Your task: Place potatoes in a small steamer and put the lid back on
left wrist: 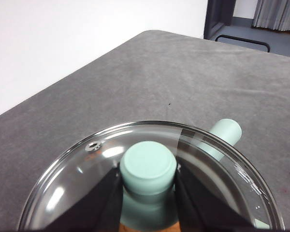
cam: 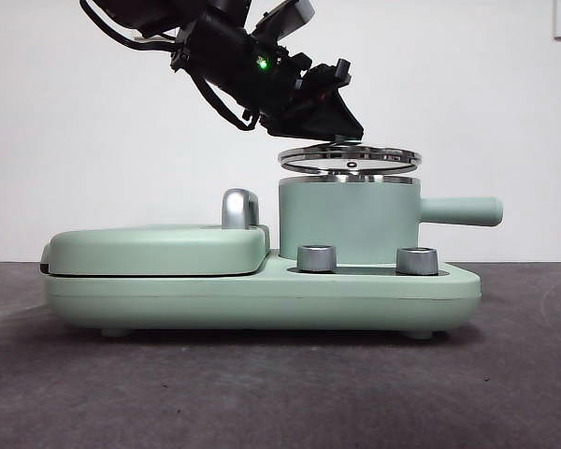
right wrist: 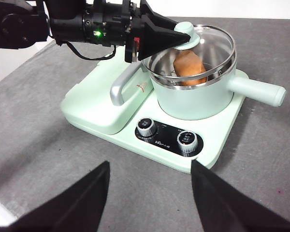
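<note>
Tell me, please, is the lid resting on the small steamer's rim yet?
Apart. The front view shows a clear gap between the lid and the small steamer; the left gripper holds it by the knob.

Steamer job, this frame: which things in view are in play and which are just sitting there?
In play:
- lid, held by its knob in the left gripper, just above the pot
- small steamer
- potato, already inside the steamer

Just there:
- hinged griddle cover with its steel handle
- two control dials
- right gripper, open, waiting off to the side
</note>
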